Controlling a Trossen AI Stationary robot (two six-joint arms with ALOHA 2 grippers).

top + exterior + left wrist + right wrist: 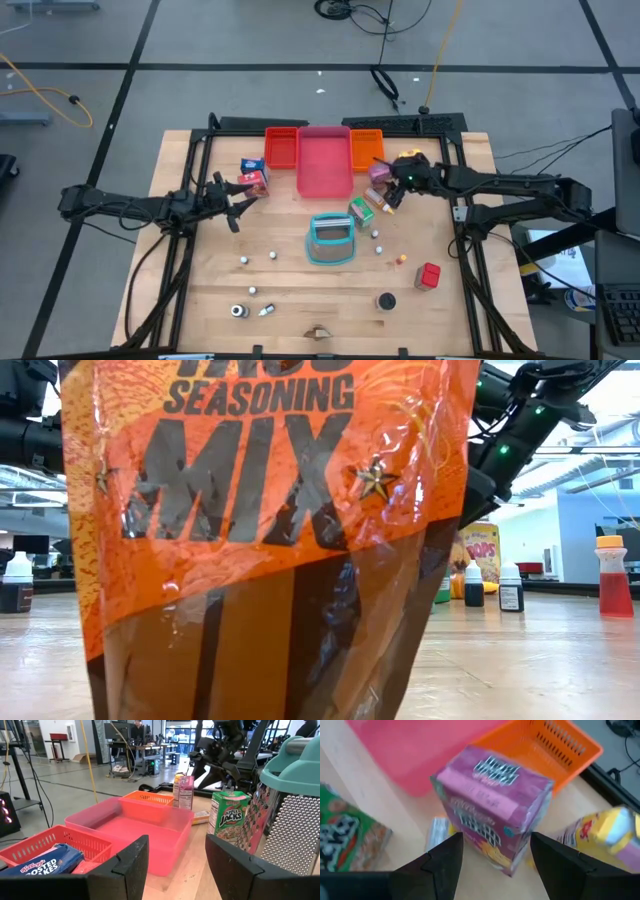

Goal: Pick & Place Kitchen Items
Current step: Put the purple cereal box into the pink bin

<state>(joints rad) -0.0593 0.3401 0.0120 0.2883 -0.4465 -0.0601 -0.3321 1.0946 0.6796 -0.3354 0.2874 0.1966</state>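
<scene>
My right gripper hovers open over the far right of the table, slanting down. A pink-purple carton stands on the wood just ahead of its fingers, untouched. A green carton lies to one side and a yellow carton to the other. My left gripper waits open and level at the table's left, near the red-blue cartons. A red cube and small bottles lie toward the near edge.
Red, pink and orange trays line the far edge. A teal-framed grater stands mid-table. An orange seasoning packet fills the low view. Bare wood lies at the near left.
</scene>
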